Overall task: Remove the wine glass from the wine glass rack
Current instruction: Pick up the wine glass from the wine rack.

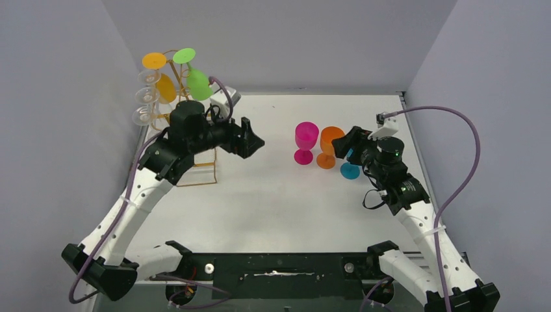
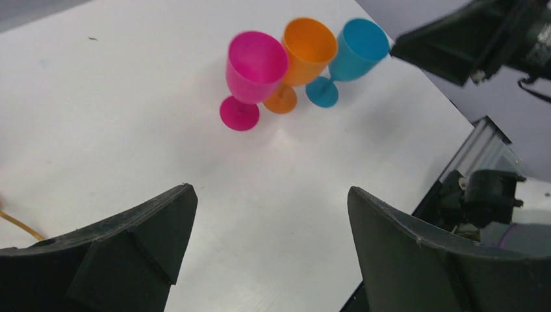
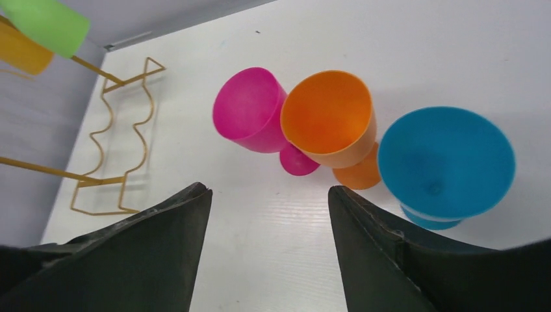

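Observation:
The gold wire wine glass rack (image 1: 206, 166) stands at the far left of the table, its base (image 3: 107, 140) also showing in the right wrist view. A green wine glass (image 1: 197, 81), a yellow-orange one (image 1: 164, 86) and clear ones (image 1: 145, 97) hang on it upside down. Pink (image 1: 306, 142), orange (image 1: 330, 146) and blue (image 1: 349, 170) glasses stand upright in a row on the table. My left gripper (image 1: 255, 144) hovers right of the rack, open and empty (image 2: 269, 190). My right gripper (image 1: 347, 146) is open with nothing between its fingers (image 3: 268, 189), and the blue glass (image 3: 446, 162) stands just beside its right finger.
Grey walls close the table (image 1: 273, 195) on the left, back and right. A black mounting rail (image 1: 279, 266) runs along the near edge between the arm bases. A purple cable (image 1: 464, 169) loops beside the right arm.

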Controlling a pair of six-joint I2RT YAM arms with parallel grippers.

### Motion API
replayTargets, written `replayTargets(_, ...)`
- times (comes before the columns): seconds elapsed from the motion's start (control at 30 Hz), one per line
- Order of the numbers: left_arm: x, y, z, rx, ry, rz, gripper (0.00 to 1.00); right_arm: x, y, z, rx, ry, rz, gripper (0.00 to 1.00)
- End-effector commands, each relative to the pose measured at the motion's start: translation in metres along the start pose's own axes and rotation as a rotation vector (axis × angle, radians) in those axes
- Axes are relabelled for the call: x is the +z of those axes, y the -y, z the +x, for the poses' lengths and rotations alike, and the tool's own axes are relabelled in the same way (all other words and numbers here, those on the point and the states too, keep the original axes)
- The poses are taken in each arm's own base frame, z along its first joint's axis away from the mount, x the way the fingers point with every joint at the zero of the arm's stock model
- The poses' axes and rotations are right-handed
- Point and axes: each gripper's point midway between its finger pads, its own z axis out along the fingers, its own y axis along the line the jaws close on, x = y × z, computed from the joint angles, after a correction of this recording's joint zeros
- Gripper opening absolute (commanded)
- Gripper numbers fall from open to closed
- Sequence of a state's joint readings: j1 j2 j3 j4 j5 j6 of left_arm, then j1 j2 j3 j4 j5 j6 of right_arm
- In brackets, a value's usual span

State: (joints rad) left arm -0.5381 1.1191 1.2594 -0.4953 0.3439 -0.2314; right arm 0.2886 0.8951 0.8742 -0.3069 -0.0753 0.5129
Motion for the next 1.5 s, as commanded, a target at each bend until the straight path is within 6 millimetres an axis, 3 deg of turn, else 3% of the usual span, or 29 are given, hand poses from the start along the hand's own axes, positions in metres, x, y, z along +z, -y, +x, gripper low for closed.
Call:
replayTargets(0.0, -0.01, -0.025, -0.062, 0.048, 0.08, -0.122, 0.87, -0.018, -0.038, -0.022, 0.124, 0.114, -0.202, 0.71)
replayTargets(0.17, -0.025, -0.079, -0.123, -0.043, 0.202, -0.2, 0.88, -0.034, -0.059, -0.026, 0.155, 0.17, -0.341, 0.85)
replayTargets(0.33, -0.056, -0.132, -0.176, -0.14, 0.377, -0.263, 0.85, -0.033, -0.064, -0.02, 0.186, 0.142, -0.37, 0.88)
replayTargets(0.43, -0.072, -0.163, -0.192, -0.206, 0.452, -0.283, 0.83, -0.031, -0.067, -0.017, 0.19, 0.111, -0.386, 0.89)
replayTargets(0.6, -0.081, -0.219, -0.202, -0.292, 0.502, -0.466, 0.8, -0.025, -0.071, -0.014, 0.213, 0.072, -0.389, 0.89)
replayTargets(0.87, -0.07, -0.272, -0.206, -0.432, 0.541, -0.586, 0.76, -0.023, -0.075, -0.017, 0.231, 0.073, -0.398, 0.9)
replayTargets(1.13, -0.061, -0.299, -0.214, -0.544, 0.603, -0.621, 0.68, -0.019, -0.073, -0.014, 0.252, 0.065, -0.388, 0.9)
replayTargets(1.3, -0.053, -0.321, -0.202, -0.655, 0.625, -0.688, 0.64, -0.019, -0.074, -0.013, 0.269, 0.062, -0.391, 0.9)
replayTargets(1.47, -0.034, -0.324, -0.198, -0.687, 0.602, -0.685, 0.6, -0.019, -0.077, -0.015, 0.275, 0.057, -0.4, 0.9)
